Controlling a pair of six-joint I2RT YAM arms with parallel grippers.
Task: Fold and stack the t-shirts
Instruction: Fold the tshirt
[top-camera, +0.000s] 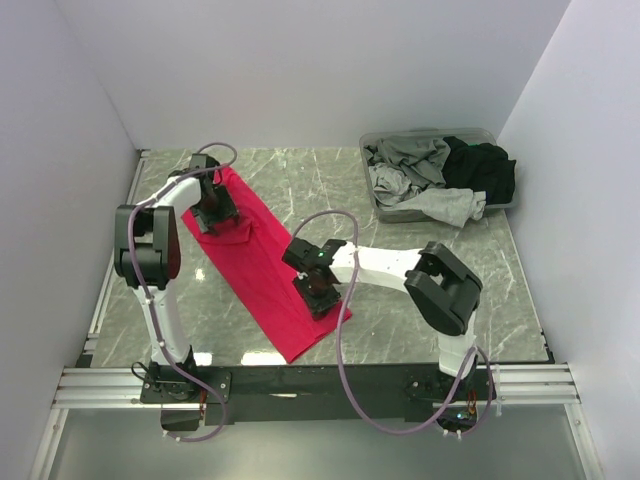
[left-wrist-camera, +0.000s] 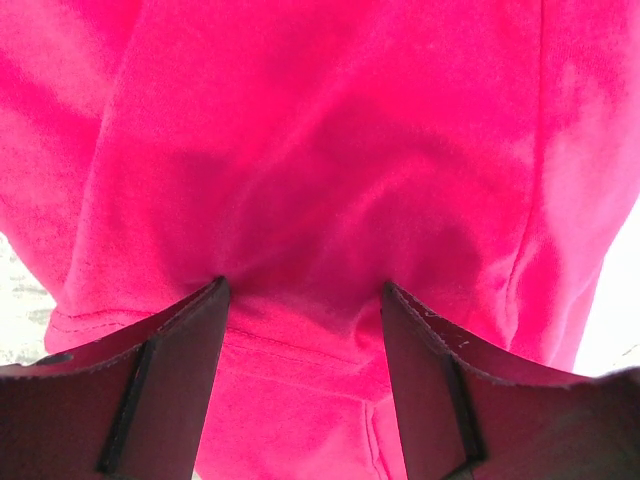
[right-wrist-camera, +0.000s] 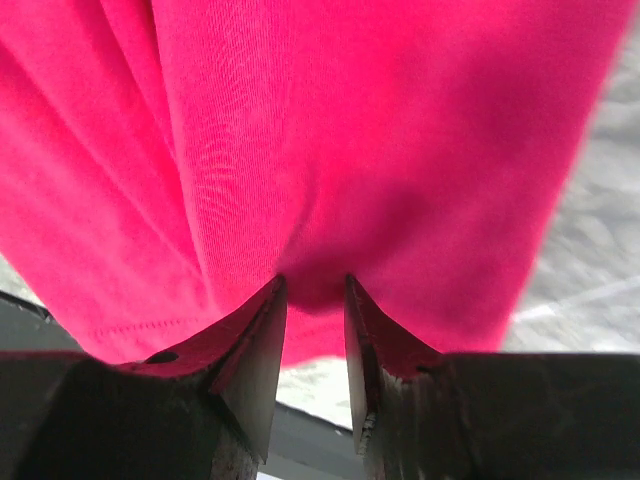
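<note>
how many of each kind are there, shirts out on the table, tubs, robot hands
pinkish-red t-shirt on the table: 1
grey tub: 1
hands: 2 (left hand, right hand)
total: 4
grey cloth and black cloth heaped in the tub: too tangled to count

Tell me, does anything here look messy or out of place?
Only the tub at the back right: grey t-shirts and a black t-shirt are heaped in it, one grey one drooping over its front rim. The red t-shirt lies slanted.
</note>
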